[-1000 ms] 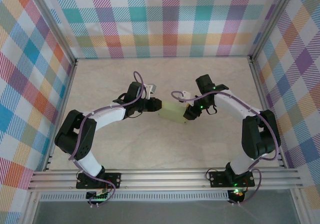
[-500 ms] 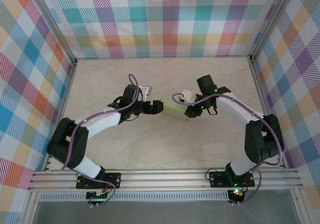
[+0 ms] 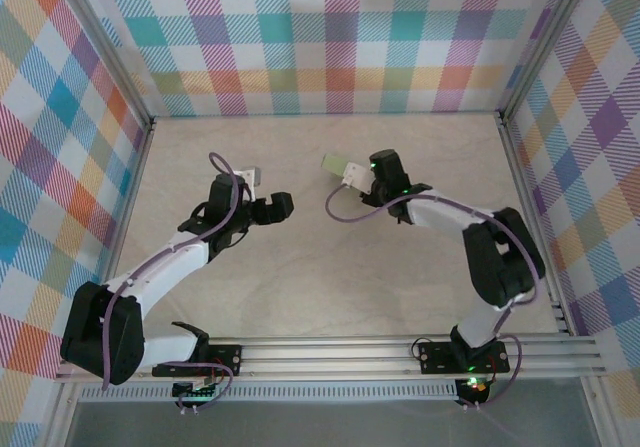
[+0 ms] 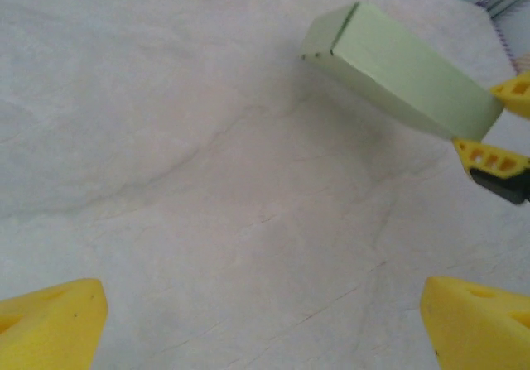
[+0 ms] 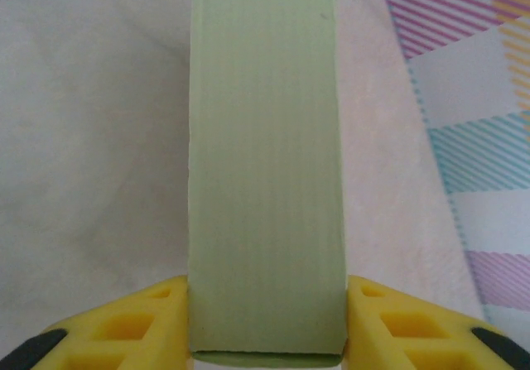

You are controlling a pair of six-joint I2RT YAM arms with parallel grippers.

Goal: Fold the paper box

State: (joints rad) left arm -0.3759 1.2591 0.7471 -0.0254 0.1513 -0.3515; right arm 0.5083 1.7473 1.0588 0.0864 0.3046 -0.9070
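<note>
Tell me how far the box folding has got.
Done: the box looks like a closed rectangular block, no loose flaps visible. In hand: the right gripper clamps one end; the left gripper stands open, apart from it. Left: probably just setting it on the table.

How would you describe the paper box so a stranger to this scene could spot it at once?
Start at the pale marbled table inside the checked walls, then follow the right arm to its tool. Clamped between its yellow fingers is the paper box: a slim, pale green carton, unlike the black-and-white arms around it.
</note>
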